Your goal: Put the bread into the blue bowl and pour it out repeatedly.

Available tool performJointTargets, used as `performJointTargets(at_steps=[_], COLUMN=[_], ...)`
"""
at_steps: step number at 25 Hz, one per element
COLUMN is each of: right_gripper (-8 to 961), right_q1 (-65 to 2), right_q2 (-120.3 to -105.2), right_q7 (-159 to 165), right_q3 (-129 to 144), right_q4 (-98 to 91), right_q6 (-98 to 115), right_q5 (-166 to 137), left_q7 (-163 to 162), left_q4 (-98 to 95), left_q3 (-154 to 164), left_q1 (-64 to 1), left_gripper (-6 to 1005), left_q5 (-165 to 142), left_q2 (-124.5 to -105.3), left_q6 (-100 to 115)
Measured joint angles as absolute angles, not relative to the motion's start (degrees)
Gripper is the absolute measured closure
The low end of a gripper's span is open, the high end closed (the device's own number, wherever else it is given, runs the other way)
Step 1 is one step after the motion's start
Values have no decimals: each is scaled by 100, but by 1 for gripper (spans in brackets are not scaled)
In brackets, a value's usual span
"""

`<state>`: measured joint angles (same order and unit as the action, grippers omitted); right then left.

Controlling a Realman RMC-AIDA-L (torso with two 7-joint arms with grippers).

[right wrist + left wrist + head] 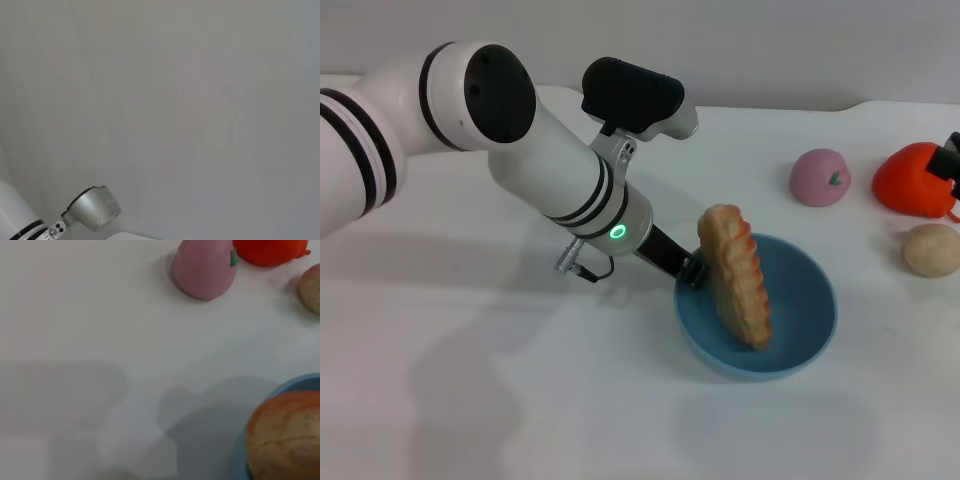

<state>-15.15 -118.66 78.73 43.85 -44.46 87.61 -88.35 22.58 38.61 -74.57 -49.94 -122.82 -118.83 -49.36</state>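
I'm running the left arm; its left tool (pixel 698 270) is sitting at the far-left rim of the blue bowl (pixel 810 330), black fingers closed on the bread (pixel 735 275). The bread is standing on end, lower tip down inside the bowl, upper end sticking above the rim and leaning toward the tool. So I'm judging the put-in step as nearly finished: loaf is in the bowl but not let go and not lying flat. Release is remaining, then the pour-out, then the repeats.

The right tool is showing only its black tip at the right edge of the head view; its wrist camera is giving me only blank pale background and a bit of arm hardware.

View differences: the head view is giving me the whole bowl, the grip and the loaf's pose. The left wrist view is showing only one end of the bread (pixel 285 435) and a sliver of bowl rim (pixel 240 460), no fingers at all, but a closer look at the pink fruit (pixel 204 267), the red fruit (pixel 270 250) and the beige ball (pixel 311 287) on the white surface (pixel 75 315), all well apart from the bowl.
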Motion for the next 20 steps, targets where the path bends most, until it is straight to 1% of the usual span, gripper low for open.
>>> performJointTargets(at_steps=[8, 11, 15, 20], right_gripper=[619, 619, 619, 619], right_q1=[-1522, -1522, -1529, -1566], right_q2=[-11863, -11862, -11865, -11868], right_q7=[7870, 7869, 7867, 7866], right_q3=[4330, 4324, 4324, 4324], right_q4=[-4271, -4234, -4217, -4217], right_q6=[8730, 8690, 8636, 8579], right_q5=[-8832, -8832, -8832, -8832], left_q7=[2298, 2395, 2772, 2921], left_q4=[4012, 4319, 4806, 4880], left_q3=[-7555, -7938, -8760, -9298], left_q1=[-4882, -4644, -4152, -3889], left_gripper=[868, 648, 519, 520], left_q5=[-12289, -12333, -12318, -12346], left_q2=[-11829, -11801, -11795, -11770], left_q6=[-4930, -4922, -4914, -4908])
